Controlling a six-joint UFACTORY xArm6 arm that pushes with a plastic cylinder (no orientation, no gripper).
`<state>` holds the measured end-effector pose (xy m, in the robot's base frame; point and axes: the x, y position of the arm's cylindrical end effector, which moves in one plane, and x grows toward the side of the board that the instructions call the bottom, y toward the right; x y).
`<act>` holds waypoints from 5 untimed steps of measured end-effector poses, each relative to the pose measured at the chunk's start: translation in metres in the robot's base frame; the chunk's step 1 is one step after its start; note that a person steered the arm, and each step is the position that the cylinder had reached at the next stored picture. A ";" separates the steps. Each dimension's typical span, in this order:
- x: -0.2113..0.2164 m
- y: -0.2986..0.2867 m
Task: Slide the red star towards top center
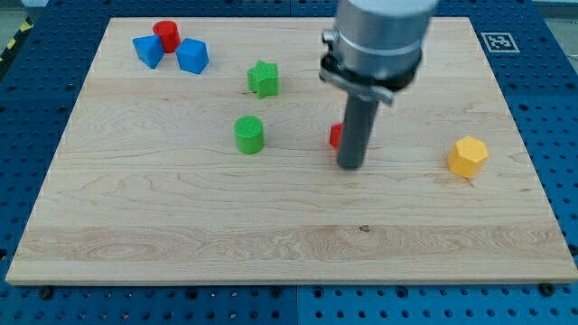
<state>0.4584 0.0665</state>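
The red star point(335, 135) lies near the middle of the wooden board point(181, 226), mostly hidden behind the dark rod; only a small red edge shows at the rod's left. My tip point(350, 166) rests on the board just at the view's bottom right of the star, touching or very close to it. The arm's grey body point(375, 41) hangs above from the view's top.
A green star point(263, 78) and a green cylinder point(249, 134) lie left of the rod. A red cylinder point(166, 34) and two blue blocks point(148, 51) point(192, 56) sit at the top left. A yellow hexagonal block point(468, 155) lies at the right.
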 end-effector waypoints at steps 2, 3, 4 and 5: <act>-0.065 0.000; -0.057 0.011; -0.056 0.027; -0.068 -0.006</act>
<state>0.3903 0.0608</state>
